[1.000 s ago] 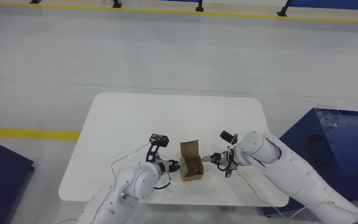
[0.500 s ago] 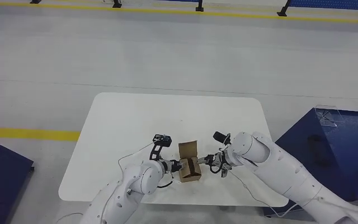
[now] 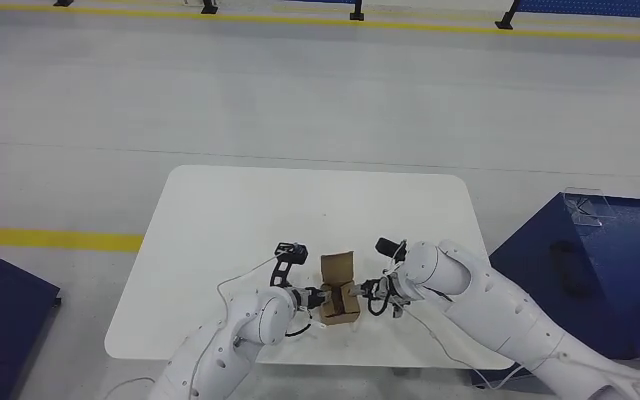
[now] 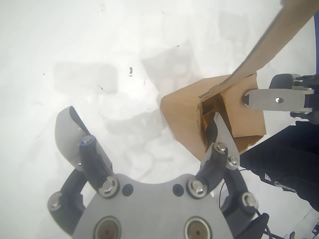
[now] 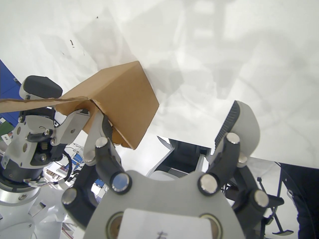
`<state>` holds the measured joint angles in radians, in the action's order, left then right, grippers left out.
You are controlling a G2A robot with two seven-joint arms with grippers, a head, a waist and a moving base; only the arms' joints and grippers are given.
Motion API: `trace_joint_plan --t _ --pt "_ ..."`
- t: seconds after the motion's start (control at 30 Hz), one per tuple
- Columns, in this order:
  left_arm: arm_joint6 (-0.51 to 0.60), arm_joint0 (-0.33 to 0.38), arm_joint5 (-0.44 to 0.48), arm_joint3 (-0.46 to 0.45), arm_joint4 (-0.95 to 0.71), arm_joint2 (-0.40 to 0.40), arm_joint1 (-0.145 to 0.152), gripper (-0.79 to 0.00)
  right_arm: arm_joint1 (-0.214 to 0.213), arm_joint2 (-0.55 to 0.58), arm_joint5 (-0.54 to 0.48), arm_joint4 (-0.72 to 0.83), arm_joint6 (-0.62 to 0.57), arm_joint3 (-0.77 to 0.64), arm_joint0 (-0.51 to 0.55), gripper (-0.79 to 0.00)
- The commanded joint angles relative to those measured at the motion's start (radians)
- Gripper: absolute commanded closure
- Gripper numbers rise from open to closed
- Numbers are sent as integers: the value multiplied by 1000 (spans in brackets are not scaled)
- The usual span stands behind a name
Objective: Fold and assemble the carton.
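A small brown carton stands near the table's front edge, its lid flap raised. My left gripper is open at the carton's left side. In the left wrist view, one finger reaches into the carton opening and the other finger stays out over the table. My right gripper is open at the carton's right side. One of its fingers rests at the torn rim of the carton, the other is free. The flap leans overhead.
The white table spreads wide behind and to both sides of the carton. Its front edge lies just in front of the grippers. A dark blue cabinet stands off the table's right side.
Both grippers have moved down a little at either side of the carton. The carton has shifted slightly toward the left.
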<state>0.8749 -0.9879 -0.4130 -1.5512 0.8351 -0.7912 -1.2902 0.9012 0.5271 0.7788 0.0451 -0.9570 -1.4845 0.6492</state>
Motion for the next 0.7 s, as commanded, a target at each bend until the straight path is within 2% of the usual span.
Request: trace_joint_plan --t 0.0,0.23,0.43,0.57,0.67 --pt "-2 -6 -5 -1 3 -3 -1 -785 1 5 2 2 0 -4 1 -785" --pt "-24 -40 11 -44 -5 -18 -3 -785 5 18 9 -9 5 -16 1 -785" --pt "-63 -98 25 -133 -9 -70 7 -785 3 61 -12 19 14 -29 2 -785" --pt "-105 -153 -10 -209 41 -152 24 -785 -22 146 -99 99 -34 -39 33 -785" --pt "-117 -171 -31 -221 77 -202 33 -785 -53 210 -191 132 -125 -47 75 -785"
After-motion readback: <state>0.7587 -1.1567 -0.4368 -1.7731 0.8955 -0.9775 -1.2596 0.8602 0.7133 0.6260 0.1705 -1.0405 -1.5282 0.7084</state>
